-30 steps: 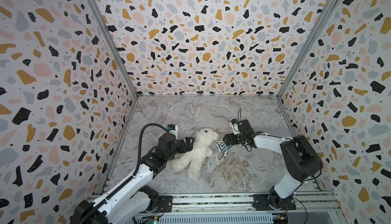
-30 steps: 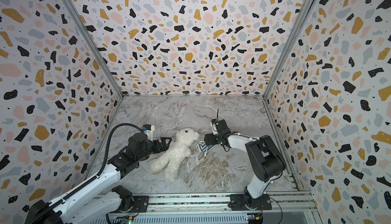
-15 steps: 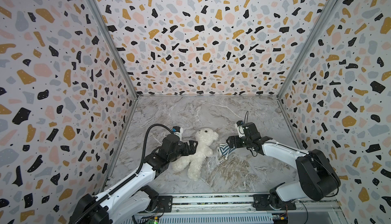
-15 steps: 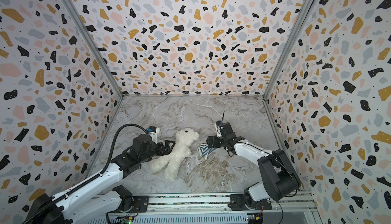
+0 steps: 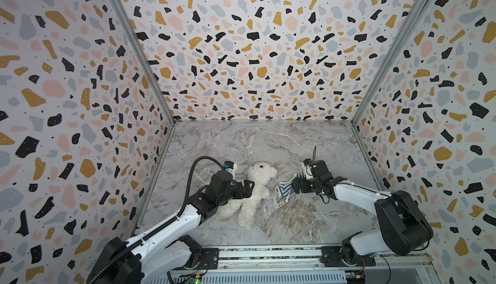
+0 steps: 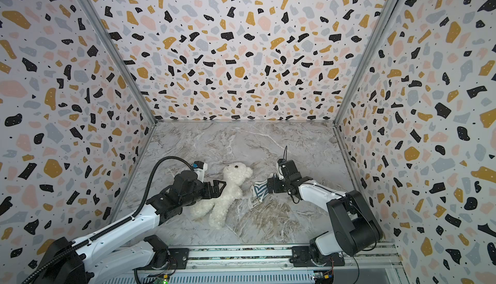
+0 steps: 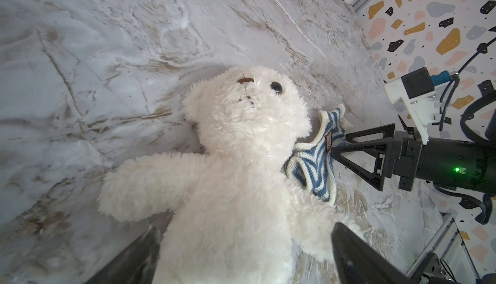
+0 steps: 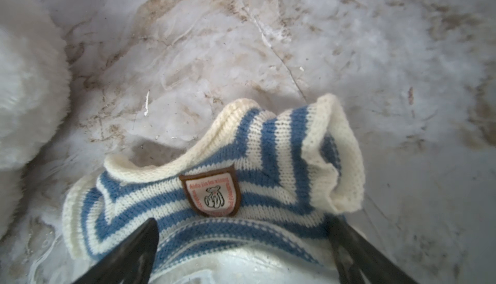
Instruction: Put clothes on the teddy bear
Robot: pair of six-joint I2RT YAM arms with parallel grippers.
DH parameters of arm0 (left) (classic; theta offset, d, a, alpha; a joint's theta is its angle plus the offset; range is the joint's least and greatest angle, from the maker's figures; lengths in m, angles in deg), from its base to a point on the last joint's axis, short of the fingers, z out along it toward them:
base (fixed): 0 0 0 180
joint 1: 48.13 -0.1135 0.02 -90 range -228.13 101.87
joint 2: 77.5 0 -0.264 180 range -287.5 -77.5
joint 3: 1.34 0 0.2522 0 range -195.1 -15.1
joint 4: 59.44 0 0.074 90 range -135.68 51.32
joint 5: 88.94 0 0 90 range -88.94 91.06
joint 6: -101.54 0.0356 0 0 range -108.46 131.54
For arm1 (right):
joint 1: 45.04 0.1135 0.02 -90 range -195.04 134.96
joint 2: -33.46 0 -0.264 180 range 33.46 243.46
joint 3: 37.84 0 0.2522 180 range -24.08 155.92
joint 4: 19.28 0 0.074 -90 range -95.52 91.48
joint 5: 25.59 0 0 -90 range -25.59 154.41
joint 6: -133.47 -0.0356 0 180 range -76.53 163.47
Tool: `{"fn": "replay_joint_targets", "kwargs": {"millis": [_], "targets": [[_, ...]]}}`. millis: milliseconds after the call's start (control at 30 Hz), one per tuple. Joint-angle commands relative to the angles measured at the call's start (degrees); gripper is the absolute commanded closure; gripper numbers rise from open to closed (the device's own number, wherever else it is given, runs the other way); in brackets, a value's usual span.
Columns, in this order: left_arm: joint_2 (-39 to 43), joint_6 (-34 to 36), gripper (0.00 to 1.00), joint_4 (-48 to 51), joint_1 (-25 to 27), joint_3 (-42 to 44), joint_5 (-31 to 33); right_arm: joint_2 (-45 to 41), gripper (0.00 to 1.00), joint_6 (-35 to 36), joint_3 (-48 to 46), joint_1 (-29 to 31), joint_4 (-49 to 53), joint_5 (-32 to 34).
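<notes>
The cream-white teddy bear (image 5: 256,191) (image 6: 228,192) lies on its back on the marble floor, head toward the back wall. My left gripper (image 5: 251,187) (image 6: 221,187) is open at the bear's side. In the left wrist view its two fingers straddle the bear's (image 7: 241,162) torso, left gripper (image 7: 245,231). A crumpled blue-and-white striped shirt (image 5: 284,190) (image 6: 259,190) (image 7: 316,156) lies just right of the bear. My right gripper (image 5: 294,186) (image 6: 269,186) (image 7: 339,145) is open at the shirt's edge. The right wrist view shows the shirt's (image 8: 214,162) hem between the right gripper's (image 8: 243,222) spread fingers, badge up.
Terrazzo-patterned walls (image 5: 255,54) close the cell at the back and on both sides. The marble floor (image 5: 255,145) runs back behind the bear. A metal rail (image 5: 268,255) carrying both arm bases crosses the front edge.
My left gripper has slid a little to the right, closer onto the bear. The right arm's elbow has swung low and to the right, and its gripper has drawn back slightly over the shirt.
</notes>
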Motion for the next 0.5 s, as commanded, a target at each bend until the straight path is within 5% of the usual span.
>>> {"fn": "replay_joint_targets", "kwargs": {"millis": [0, 467], "targets": [[-0.02, 1.69, 0.0, -0.97, 0.32, -1.32, 0.74, -1.55, 0.02, -0.77, -1.48, 0.0, 1.77, -0.11], [-0.1, 3.62, 0.0, -0.97, 0.27, 0.13, -0.03, -6.13, 0.02, -5.48, -4.4, 4.11, 3.59, -1.9]]}}
